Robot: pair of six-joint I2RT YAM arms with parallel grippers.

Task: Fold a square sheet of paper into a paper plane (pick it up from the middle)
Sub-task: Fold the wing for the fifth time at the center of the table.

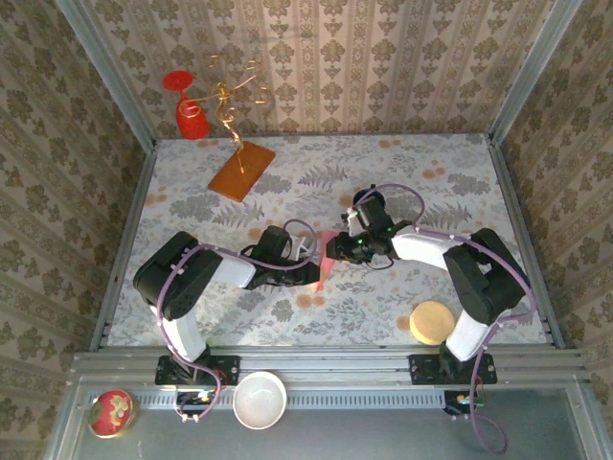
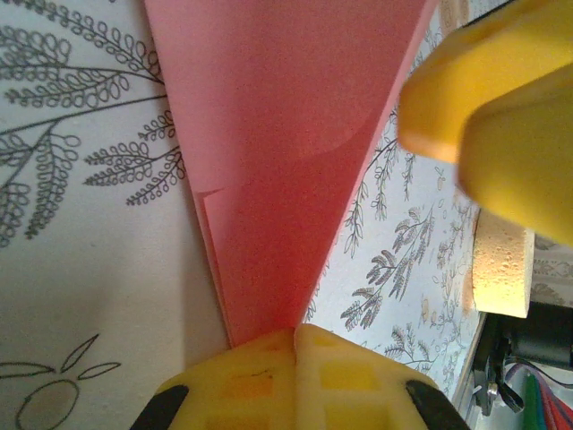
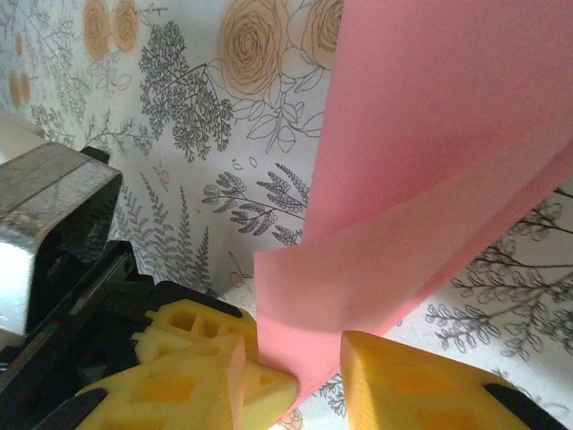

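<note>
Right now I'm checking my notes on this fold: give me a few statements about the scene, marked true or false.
1. The left gripper is shut on the sheet of paper. True.
2. The right gripper is clamped tight on the paper. False: its jaws stand apart, with the paper's edge between them.
3. The orange-brown board lies under the paper. False: it lies apart, at the far left.
4. A white bowl sits at the near edge. True.

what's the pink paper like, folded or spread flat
Folded: the sheet of paper shows overlapping layers tapering into the shut left gripper.
</note>
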